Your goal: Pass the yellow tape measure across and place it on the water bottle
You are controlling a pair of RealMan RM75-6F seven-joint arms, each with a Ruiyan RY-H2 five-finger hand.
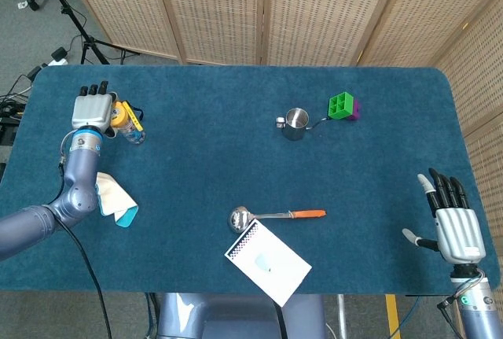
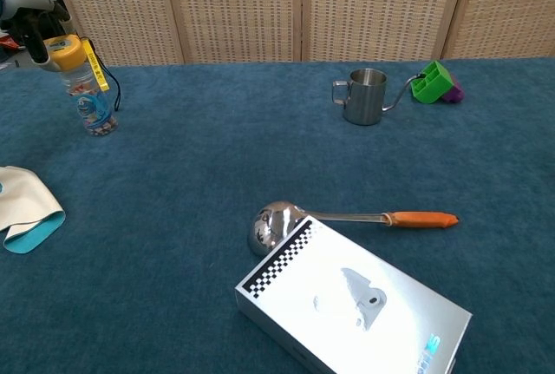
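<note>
Yellow tape [image 2: 66, 50] sits atop the bottle [image 2: 91, 105], gripped by the left robot hand [image 1: 90, 108] to steady it; the right robot hand [image 1: 453, 225] waits splayed, empty, over the worktop [image 1: 236, 158].
</note>
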